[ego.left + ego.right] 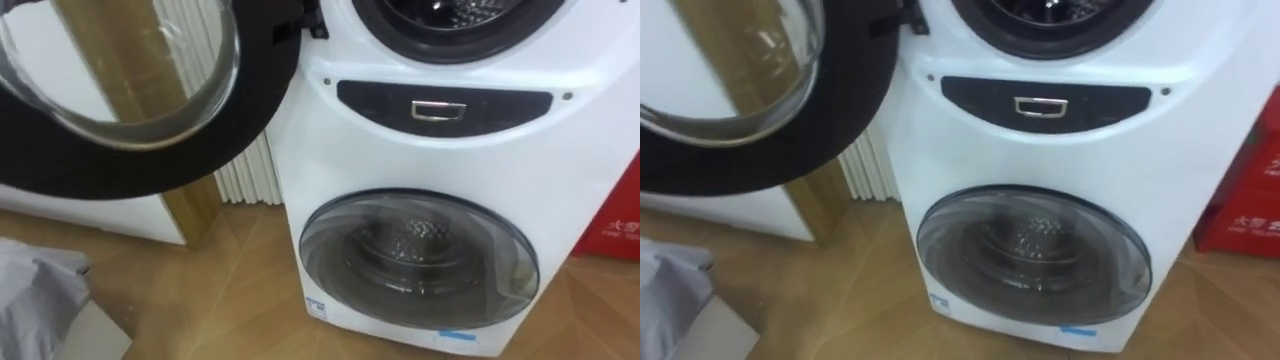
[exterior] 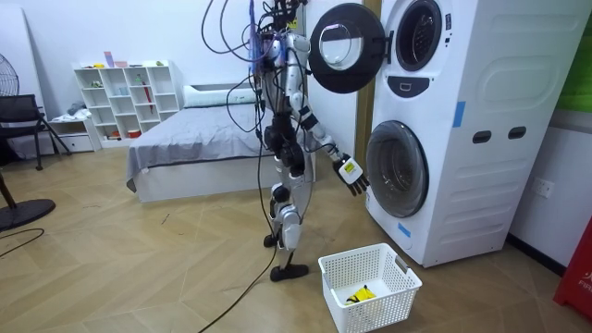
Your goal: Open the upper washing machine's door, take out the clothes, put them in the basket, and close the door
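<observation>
Right hand (image 2: pixel 351 175) relaxed, empty. Risk: arm clips black-rimmed round glass door (image 1: pixel 120 80), upper left, reaching into white washing machine (image 1: pixel 450 160).

A grey bed (image 2: pixel 205 141) stands beside white shelves (image 2: pixel 129 97).

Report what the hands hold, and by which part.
The right hand hangs open and empty beside the washing machine; the left hand's hold cannot be told.

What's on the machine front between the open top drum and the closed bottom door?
The dark control panel with a small silver-framed window, between top drum and bottom door; both eye views show it.
</observation>
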`<state>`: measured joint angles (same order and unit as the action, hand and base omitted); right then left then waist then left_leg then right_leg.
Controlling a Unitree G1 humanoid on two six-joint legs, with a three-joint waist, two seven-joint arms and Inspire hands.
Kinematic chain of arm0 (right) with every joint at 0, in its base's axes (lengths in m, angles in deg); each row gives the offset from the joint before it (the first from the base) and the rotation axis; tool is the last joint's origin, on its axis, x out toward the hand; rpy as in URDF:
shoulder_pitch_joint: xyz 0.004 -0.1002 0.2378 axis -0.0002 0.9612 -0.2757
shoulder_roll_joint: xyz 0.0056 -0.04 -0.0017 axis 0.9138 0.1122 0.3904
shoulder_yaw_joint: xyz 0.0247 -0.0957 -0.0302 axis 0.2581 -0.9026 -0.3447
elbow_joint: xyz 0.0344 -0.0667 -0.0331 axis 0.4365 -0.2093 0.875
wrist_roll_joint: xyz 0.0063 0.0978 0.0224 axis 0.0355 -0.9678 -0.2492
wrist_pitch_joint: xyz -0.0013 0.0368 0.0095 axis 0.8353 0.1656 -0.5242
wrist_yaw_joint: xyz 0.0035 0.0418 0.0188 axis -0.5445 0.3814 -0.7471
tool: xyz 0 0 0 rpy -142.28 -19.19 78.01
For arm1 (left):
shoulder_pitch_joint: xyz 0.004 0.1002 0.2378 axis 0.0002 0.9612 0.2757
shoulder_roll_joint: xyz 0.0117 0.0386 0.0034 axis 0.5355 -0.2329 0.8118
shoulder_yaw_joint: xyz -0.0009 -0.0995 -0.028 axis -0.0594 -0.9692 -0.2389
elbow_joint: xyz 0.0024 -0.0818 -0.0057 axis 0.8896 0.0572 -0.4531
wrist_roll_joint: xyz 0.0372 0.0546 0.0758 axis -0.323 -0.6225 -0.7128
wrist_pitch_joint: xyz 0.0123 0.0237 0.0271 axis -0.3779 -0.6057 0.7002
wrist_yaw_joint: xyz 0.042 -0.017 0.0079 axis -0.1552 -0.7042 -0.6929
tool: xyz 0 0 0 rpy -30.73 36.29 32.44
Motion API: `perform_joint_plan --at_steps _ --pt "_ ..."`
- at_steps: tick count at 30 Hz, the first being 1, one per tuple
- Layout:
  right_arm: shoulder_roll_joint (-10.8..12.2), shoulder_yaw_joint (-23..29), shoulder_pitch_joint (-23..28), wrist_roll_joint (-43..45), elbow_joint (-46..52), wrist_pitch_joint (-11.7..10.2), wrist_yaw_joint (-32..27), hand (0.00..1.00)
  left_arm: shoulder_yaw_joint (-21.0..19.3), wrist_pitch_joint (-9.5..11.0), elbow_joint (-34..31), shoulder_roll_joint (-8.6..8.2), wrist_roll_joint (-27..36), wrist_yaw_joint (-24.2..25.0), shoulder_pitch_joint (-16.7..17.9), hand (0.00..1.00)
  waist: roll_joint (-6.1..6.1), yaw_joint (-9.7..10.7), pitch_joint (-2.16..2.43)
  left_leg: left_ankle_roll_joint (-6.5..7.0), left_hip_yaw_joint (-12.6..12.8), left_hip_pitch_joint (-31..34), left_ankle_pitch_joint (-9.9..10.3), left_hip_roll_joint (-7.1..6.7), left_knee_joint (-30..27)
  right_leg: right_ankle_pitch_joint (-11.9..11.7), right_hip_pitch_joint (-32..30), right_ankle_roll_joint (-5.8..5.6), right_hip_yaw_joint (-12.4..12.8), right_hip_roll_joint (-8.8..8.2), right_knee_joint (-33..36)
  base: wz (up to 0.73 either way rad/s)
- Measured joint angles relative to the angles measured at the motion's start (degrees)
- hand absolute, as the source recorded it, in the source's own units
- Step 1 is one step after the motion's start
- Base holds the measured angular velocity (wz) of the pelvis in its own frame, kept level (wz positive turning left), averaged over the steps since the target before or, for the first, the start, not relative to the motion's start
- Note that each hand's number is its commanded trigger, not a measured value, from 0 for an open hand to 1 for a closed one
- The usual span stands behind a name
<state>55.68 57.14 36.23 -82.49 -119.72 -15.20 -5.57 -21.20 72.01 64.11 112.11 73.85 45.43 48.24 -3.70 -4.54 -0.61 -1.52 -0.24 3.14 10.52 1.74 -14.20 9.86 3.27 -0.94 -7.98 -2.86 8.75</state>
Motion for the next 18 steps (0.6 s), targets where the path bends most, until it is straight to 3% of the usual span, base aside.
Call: perform_joint_plan --at_steps 1,4,6,8,9,10,18 --pt "-0.01 -0.83 -0.4 0.01 -0.01 0.0 0.44 0.0 0.24 -0.07 -1.29 -1.99 -0.27 0.04 0.11 0.0 0.19 0.05 -0.17 0.1 -0.05 0.4 -0.07 -0.12 -0.22 0.01 -0.31 -0.01 0.03 -0.07 0.06 0.0" --pt "0.2 -1.41 -0.43 0.13 -0.15 0.07 1.94 0.0 -0.62 -0.43 -5.32 -8.65 -1.28 -0.01 0.51 0.0 0.73 1.37 -0.1 0.54 -0.64 1.35 -0.35 -0.74 -0.55 0.01 -0.43 -0.31 -0.24 -0.64 -0.02 0.16" --pt "0.2 -1.51 -1.25 0.13 -0.83 0.14 2.63 0.0 0.22 -0.42 -8.62 -11.09 -1.31 0.5 2.47 0.0 0.84 1.74 -0.06 0.82 -0.69 1.4 -0.5 -1.19 -0.57 -0.09 -0.47 -0.65 -0.21 -1.05 -0.02 0.09" --pt "0.72 -1.71 -3.85 0.23 -3.62 0.2 3.51 0.0 0.36 -0.41 -10.96 -15.26 -3.47 0.59 3.29 0.0 1.0 3.21 -0.04 1.39 -1.07 1.69 -0.83 -1.84 -0.59 -0.24 -0.47 -1.08 -0.05 -1.54 -0.1 0.12" --pt "1.16 -1.75 -4.33 0.23 -3.9 0.21 3.68 0.0 0.43 -0.41 -12.28 -15.93 -3.48 0.76 4.11 0.0 1.11 3.7 -0.03 1.47 -1.07 1.78 -0.89 -1.94 -0.6 -0.26 -0.53 -1.12 -0.05 -1.63 -0.14 0.06" --pt "1.99 -1.87 -4.61 0.22 -4.04 0.18 3.95 0.0 0.14 -0.41 -14.65 -17.68 -3.33 1.05 5.15 0.0 1.34 4.37 0.02 1.6 -1.16 1.84 -0.96 -2.14 -0.63 -0.28 -0.54 -1.26 -0.05 -1.83 -0.13 0.04" --pt "1.73 -4.56 -5.43 0.19 -4.92 0.56 4.99 0.0 0.53 2.09 -15.22 -21.51 -3.24 2.85 5.91 0.0 1.99 4.46 -0.01 2.66 -0.62 1.04 -1.55 -3.14 -0.14 -0.54 -0.35 -2.23 0.13 -3.0 0.06 -0.02"
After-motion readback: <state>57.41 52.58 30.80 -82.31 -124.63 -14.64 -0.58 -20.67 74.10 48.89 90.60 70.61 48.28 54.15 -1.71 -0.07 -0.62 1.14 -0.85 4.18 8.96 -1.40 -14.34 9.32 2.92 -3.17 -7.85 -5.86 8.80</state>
